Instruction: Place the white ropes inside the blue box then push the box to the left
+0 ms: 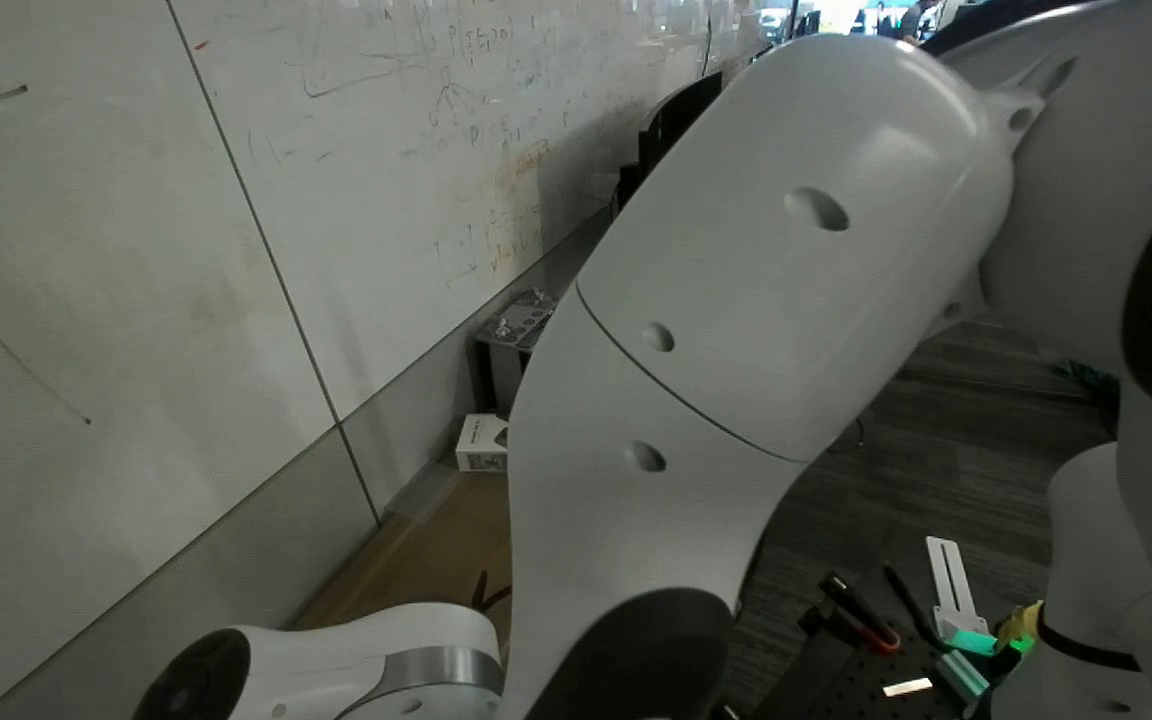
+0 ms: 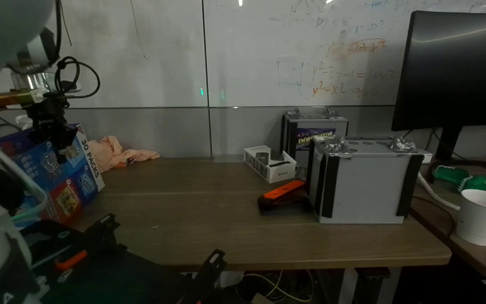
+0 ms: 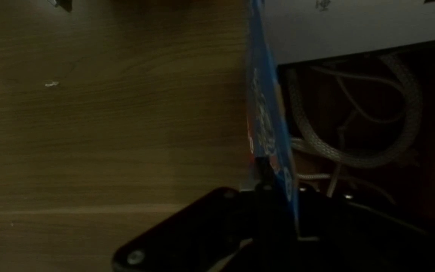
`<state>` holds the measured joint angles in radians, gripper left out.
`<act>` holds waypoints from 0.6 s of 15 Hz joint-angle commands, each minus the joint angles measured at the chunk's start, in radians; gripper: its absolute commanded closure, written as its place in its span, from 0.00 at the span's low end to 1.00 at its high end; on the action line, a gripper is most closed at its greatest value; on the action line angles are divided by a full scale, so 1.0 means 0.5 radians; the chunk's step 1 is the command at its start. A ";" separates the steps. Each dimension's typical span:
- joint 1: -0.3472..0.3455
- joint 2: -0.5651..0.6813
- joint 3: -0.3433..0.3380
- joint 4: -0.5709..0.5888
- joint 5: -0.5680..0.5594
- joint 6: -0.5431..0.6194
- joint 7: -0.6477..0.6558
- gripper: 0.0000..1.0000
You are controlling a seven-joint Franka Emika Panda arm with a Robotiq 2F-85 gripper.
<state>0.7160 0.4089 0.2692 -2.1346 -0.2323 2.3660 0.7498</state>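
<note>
The blue box (image 2: 85, 181) stands at the left end of the table in an exterior view, its open top upward. In the wrist view my gripper (image 3: 278, 185) straddles one upright wall of the blue box (image 3: 266, 109) and is shut on it. One black finger (image 3: 264, 170) lies against the outer face; the opposite finger is mostly hidden on the inner side, in shadow. White ropes (image 3: 361, 161) lie in loops inside the box, one thick and others thin. From outside, the dark gripper (image 2: 61, 145) reaches down at the box's side.
A peach cloth (image 2: 120, 153) lies behind the box by the wall panel (image 2: 167, 131). Farther right stand a small white carton (image 2: 270, 164), an orange-black tool (image 2: 283, 192) and two grey cases, the nearer case (image 2: 361, 190) larger. A pale panel (image 3: 353, 30) borders the ropes.
</note>
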 commanded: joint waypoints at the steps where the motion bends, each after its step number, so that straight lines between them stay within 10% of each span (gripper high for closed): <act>1: 0.051 0.074 -0.042 -0.010 -0.038 0.089 0.005 0.67; 9: -0.021 -0.211 0.025 -0.066 0.157 0.034 -0.065 0.05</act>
<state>0.7209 0.3954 0.2674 -2.1365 -0.2059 2.3836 0.7451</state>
